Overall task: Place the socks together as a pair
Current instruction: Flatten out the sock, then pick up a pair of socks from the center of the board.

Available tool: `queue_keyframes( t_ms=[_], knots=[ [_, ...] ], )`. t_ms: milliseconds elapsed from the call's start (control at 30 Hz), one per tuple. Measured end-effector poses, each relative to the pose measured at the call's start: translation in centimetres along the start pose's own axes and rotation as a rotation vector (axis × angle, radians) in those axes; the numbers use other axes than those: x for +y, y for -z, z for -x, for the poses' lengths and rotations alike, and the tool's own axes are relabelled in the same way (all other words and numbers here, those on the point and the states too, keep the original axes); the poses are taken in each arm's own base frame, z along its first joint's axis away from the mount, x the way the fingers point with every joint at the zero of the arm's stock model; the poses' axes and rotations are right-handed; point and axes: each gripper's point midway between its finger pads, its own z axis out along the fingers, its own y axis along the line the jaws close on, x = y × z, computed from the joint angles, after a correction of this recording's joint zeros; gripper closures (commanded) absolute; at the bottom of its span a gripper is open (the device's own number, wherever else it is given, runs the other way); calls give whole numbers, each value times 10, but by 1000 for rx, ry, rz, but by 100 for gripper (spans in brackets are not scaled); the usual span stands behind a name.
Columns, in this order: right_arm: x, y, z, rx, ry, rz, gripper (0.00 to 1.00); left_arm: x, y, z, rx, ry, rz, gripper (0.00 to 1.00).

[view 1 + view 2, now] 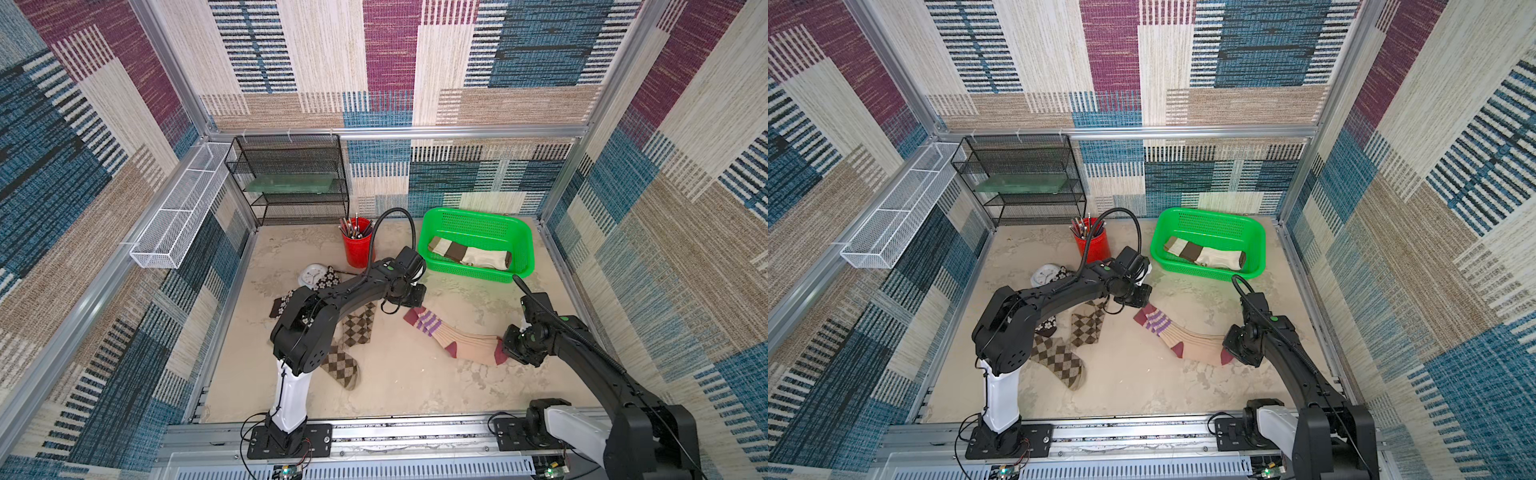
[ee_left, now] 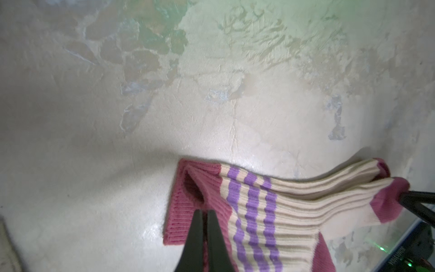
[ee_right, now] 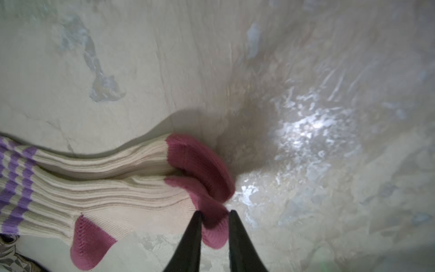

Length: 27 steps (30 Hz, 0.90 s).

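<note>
Two beige socks [image 1: 461, 340] [image 1: 1192, 343] with purple stripes and maroon toes lie one on the other on the table. My left gripper [image 1: 415, 297] [image 2: 204, 210] is shut on the maroon cuff of the top striped sock [image 2: 294, 207]. At the other end my right gripper [image 1: 505, 345] [image 3: 215, 212] has its jaws a little apart, with a maroon toe of the striped socks [image 3: 106, 188] lying between the fingertips. Brown-tan argyle socks [image 1: 357, 328] lie under my left arm. Dark flowered socks [image 1: 328, 280] lie behind them, partly hidden by the arm.
A green basket [image 1: 478, 216] at the back right holds cream-brown socks [image 1: 469, 253]. A red cup [image 1: 356, 245] of pens and a white clock [image 1: 309, 276] stand behind the left arm. A black mesh shelf [image 1: 291, 178] and a white mesh tray [image 1: 183, 212] line the back left.
</note>
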Motion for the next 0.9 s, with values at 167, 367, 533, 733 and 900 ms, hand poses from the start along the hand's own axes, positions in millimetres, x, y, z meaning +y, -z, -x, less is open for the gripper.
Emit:
queue_keyframes(
  t_ms=[167,367,533,733,900],
  knots=[
    [6,-3,7,-20,-5,21,67,6,-5,-2,-7,-1,16,63],
    [7,-2,9,-46,-9,41,45,18,7,4,-30,25,34,45],
    [3,-6,2,-38,-27,48,40,28,12,3,-7,51,45,41],
    [4,-8,1,-38,-34,55,34,26,-4,-11,71,59,33,40],
    [4,-12,2,-38,-34,59,34,26,-19,-17,114,65,23,40]
  ],
)
